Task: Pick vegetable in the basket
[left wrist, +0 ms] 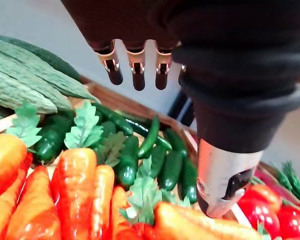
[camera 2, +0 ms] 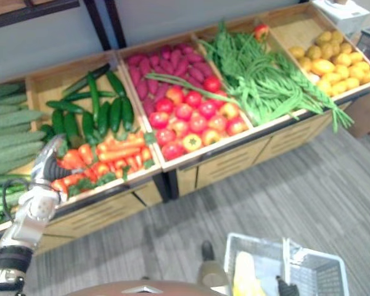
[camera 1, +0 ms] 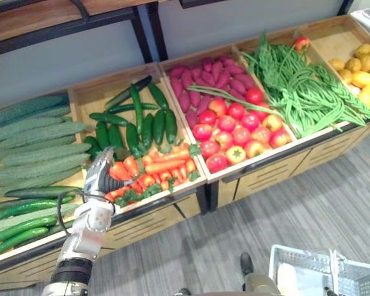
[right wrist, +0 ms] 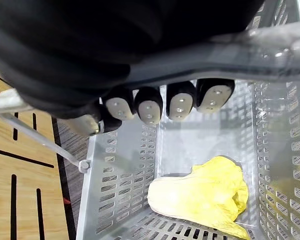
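Left robot hand (camera 1: pixel 102 174) above front-edge carrots (camera 1: pixel 161 166)

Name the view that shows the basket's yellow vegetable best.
Right wrist view: it looks straight into the basket, with the yellow vegetable unobstructed on its floor. Eye views catch just part, at their bottom edge.

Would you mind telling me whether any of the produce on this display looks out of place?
Yes: a lone red tomato sits at the back of the green beans compartment, apart from the tomato pile. A few bean strands also lie across the purple sweet potatoes next door.
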